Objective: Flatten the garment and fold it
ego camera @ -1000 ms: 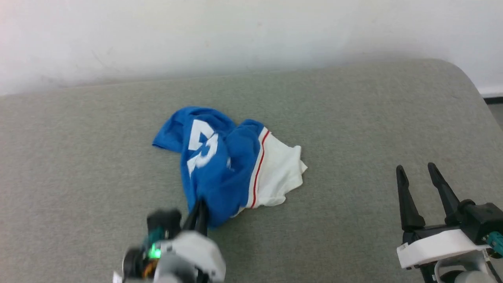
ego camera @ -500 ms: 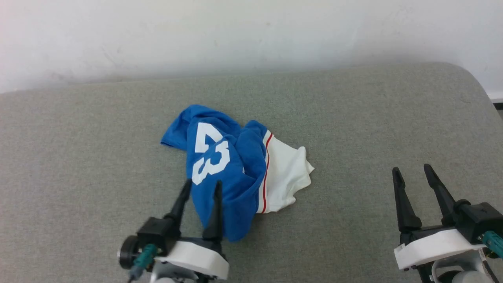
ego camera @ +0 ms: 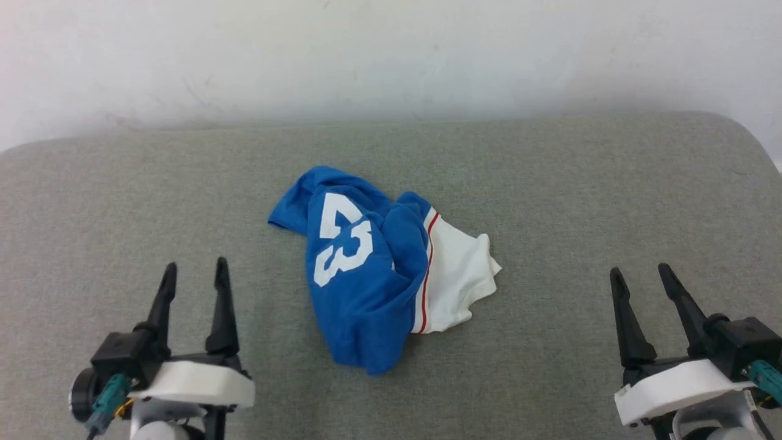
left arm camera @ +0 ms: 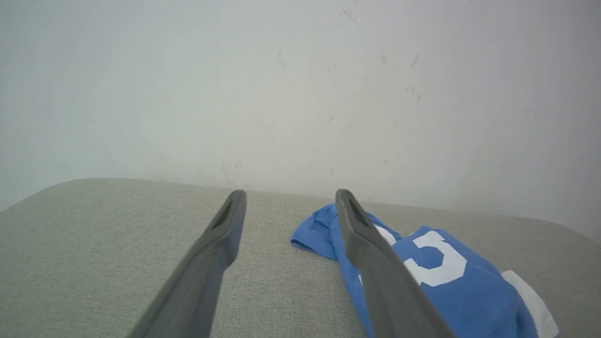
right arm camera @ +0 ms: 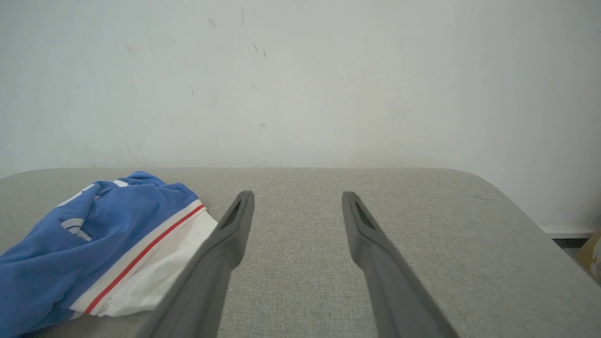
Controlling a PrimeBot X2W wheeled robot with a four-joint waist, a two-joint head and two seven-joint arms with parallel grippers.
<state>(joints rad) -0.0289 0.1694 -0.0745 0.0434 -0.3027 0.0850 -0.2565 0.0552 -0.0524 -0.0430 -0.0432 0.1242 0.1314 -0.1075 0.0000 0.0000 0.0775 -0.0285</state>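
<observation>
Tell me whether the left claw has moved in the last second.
Yes. The left claw has gone from the near edge of the jersey to its left, now open and clear of it.

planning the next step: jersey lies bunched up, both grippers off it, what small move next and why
Probably ease the right gripper to the nearest white edge of the jersey and pinch it to spread it. It lies crumpled on the grey padded surface; this gripper and the left gripper stand open, clear of it.

Grey fabric-covered table [ego camera: 550, 183] with rounded corners against a scuffed white wall [ego camera: 391, 55].
</observation>
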